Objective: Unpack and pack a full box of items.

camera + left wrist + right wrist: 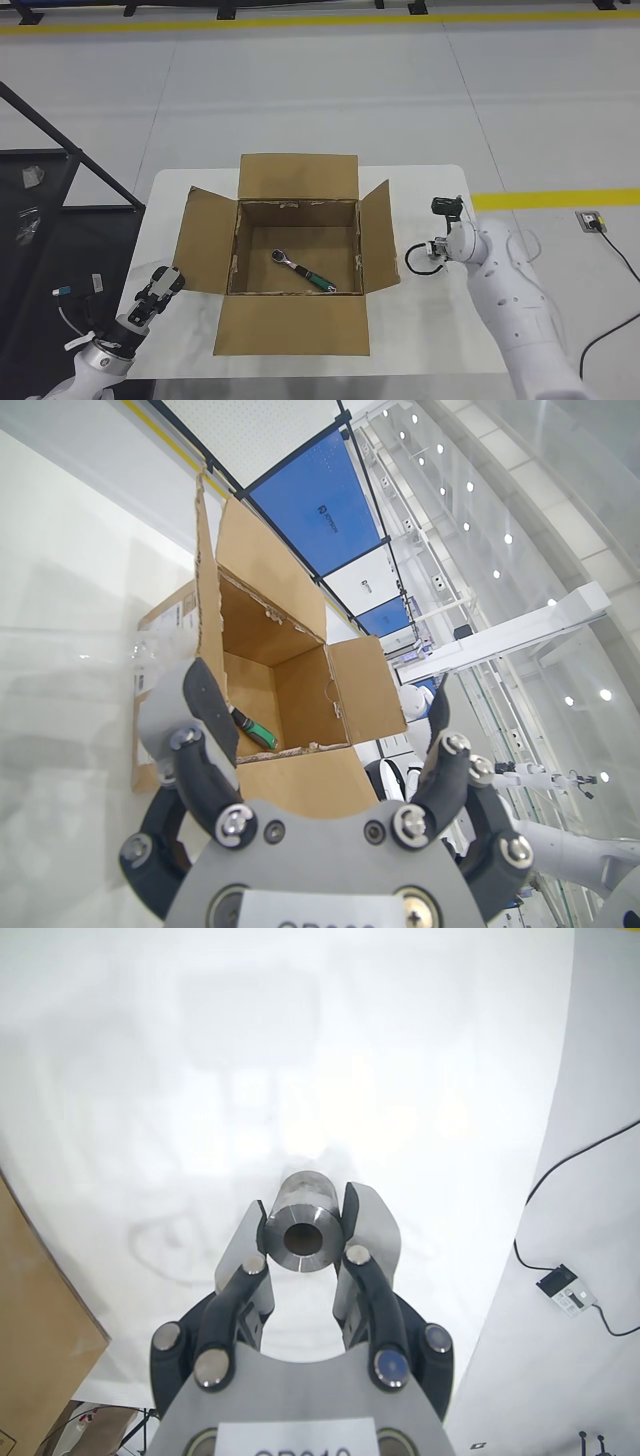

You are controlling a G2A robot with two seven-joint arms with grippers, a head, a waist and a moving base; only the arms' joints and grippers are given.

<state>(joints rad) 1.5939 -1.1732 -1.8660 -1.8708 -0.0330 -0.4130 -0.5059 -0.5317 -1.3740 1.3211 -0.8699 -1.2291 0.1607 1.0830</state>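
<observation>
At centre frame I see the open box holding a green-handled ratchet, right pincer beside its right flap clamping a steel cylinder, left pincer spread wide at lower left.

On my right wrist feed, the right gripper gripped a short hollow steel cylinder, a finger pressed on each side and the bore facing the camera. The white table lay behind it. A cardboard box stood nearby, and on the floor a black cable ran to a small socket block.
</observation>
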